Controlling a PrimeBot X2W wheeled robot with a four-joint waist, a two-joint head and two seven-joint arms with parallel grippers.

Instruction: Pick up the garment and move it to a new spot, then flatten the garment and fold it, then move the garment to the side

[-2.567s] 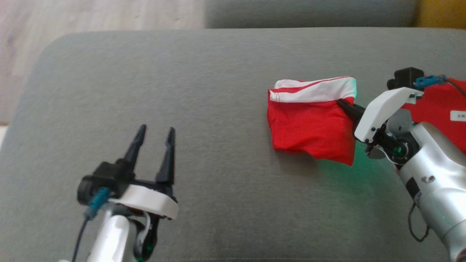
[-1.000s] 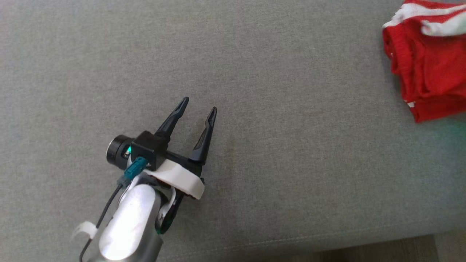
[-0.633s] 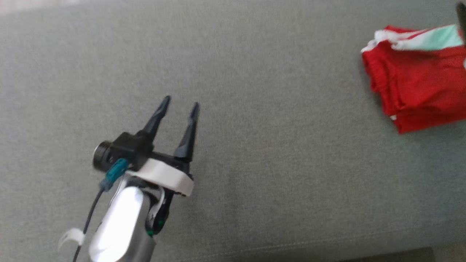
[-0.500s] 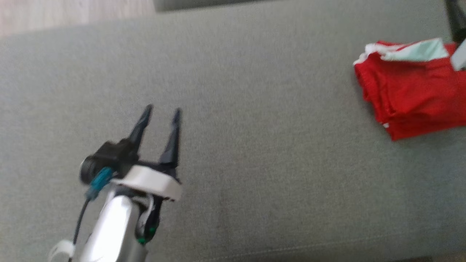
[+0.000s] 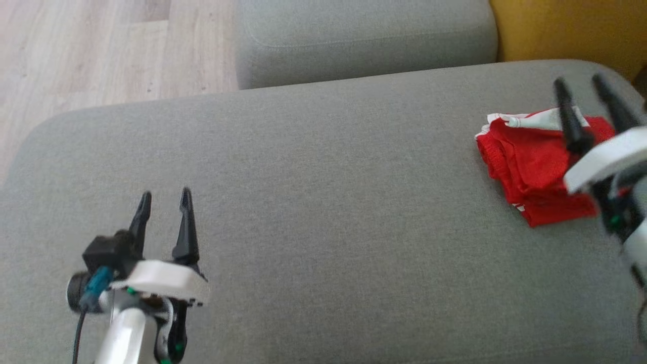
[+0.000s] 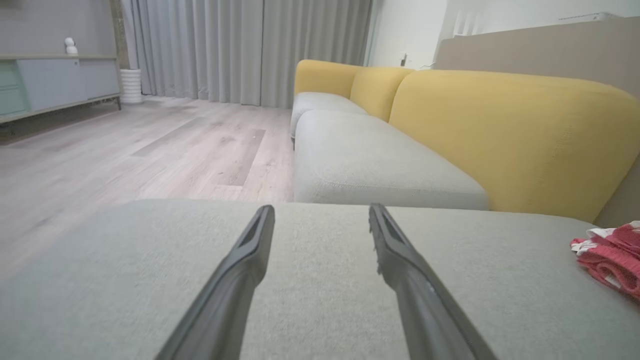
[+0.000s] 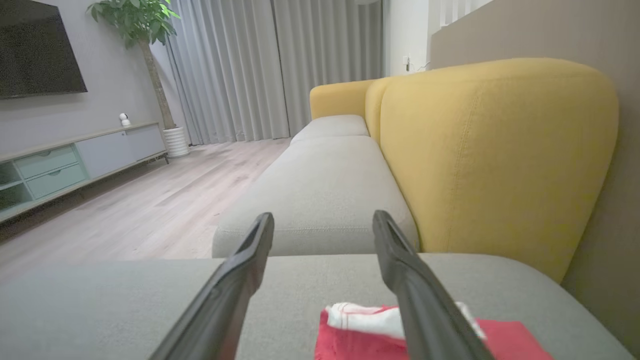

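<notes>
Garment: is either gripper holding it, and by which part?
Nothing is held. The garment lies folded on the cushion; right gripper open over it, left gripper open, away from it.

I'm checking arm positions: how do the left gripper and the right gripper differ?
The left gripper sits over bare grey cushion, well clear of the red garment; the right gripper is over that garment at the cushion's right end. In the head view the left gripper's fingers look sharp, the right gripper's blurred. Both have fingers spread with nothing between them.
</notes>
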